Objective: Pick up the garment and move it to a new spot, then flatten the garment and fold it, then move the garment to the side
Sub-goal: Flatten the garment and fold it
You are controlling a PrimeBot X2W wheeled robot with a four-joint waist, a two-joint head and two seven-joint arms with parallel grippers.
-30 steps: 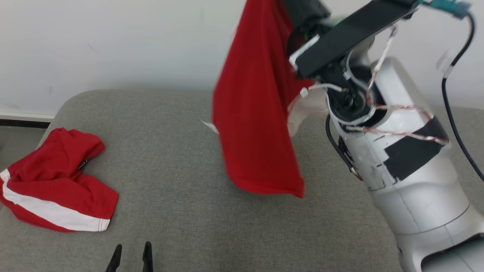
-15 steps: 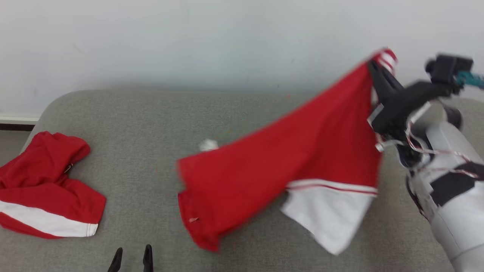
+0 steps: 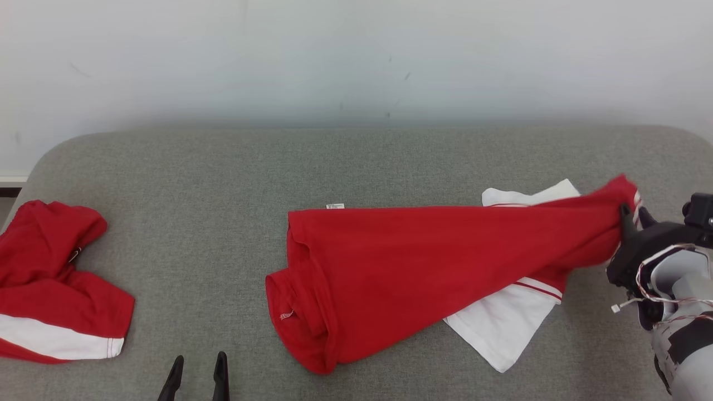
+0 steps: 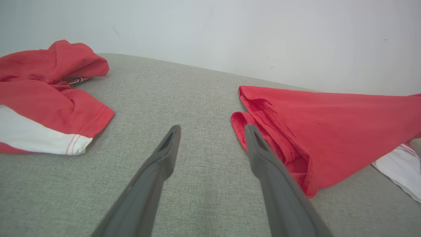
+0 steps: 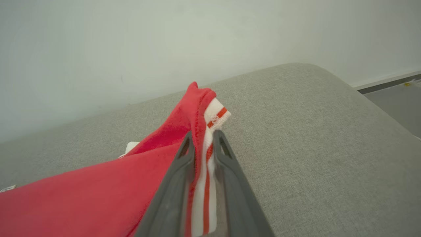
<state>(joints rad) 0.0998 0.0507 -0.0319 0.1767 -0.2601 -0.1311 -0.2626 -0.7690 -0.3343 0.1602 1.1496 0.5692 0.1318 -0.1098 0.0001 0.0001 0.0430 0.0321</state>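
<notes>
A red garment with white panels (image 3: 423,267) lies stretched across the grey cushioned surface (image 3: 223,184), its bunched hem toward the left and its right end lifted. My right gripper (image 3: 632,214) is shut on that right end, pinching red cloth and a white striped band (image 5: 200,138). My left gripper (image 3: 198,373) hangs open near the front edge, left of the garment's hem (image 4: 263,131), with nothing between its fingers (image 4: 171,141).
A second red and white garment (image 3: 50,284) lies crumpled at the surface's left end, also in the left wrist view (image 4: 42,92). A pale wall (image 3: 356,55) runs behind. Past the surface's rounded right end, grey floor (image 5: 394,102) lies lower.
My right gripper swung the garment down from hanging high to the right and low. The cloth now lies spread on the surface. The head camera shifted. My left gripper stayed put.
</notes>
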